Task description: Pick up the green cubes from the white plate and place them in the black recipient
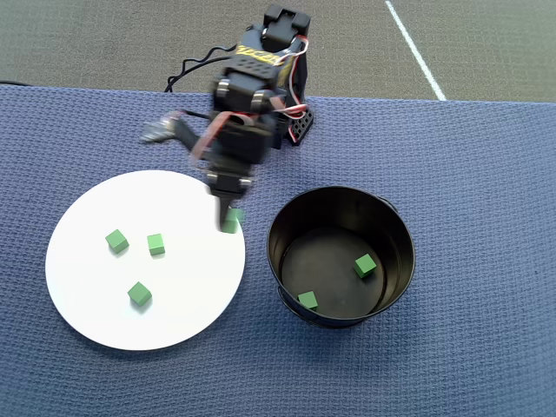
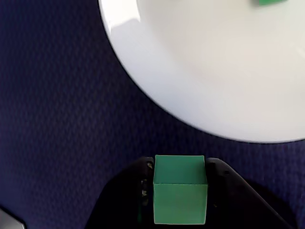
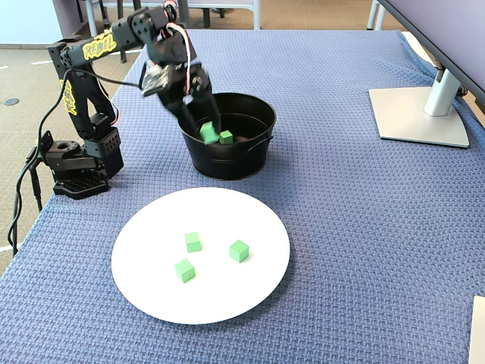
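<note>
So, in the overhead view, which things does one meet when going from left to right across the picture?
White plate → three green cubes on it, at and → the hand shut on a green cube at the plate's right edge → black pot, holding two cubes, then.

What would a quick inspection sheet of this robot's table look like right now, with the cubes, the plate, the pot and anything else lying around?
Surface: blue woven mat covering the table.
White plate: three loose green cubes on it.
Black pot: two cubes lie on its bottom.
Gripper: shut on a sixth cube, held in the air between plate and pot.
Clutter: nothing seen between plate and pot; monitor stand at the mat's far right in the fixed view.
Cables: black lead at the arm's base; red and white wires along the arm.
Surroundings: grey floor with a white line.
</note>
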`<state>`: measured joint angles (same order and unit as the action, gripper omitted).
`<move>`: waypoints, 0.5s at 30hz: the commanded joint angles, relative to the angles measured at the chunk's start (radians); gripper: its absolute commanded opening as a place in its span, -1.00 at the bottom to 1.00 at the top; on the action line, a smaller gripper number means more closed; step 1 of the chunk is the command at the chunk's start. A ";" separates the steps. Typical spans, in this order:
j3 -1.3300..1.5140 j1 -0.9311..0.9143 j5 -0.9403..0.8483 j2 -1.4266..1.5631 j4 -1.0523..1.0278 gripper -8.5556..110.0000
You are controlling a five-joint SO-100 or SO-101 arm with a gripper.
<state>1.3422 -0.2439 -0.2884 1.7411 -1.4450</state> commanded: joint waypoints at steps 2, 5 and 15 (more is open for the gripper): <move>0.075 0.311 0.123 0.043 0.058 -0.86; 0.127 0.440 0.179 -0.020 0.121 -0.86; 0.236 0.571 0.178 -0.041 0.218 -0.16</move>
<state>1.5785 0.3007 -0.0859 1.6766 -1.2441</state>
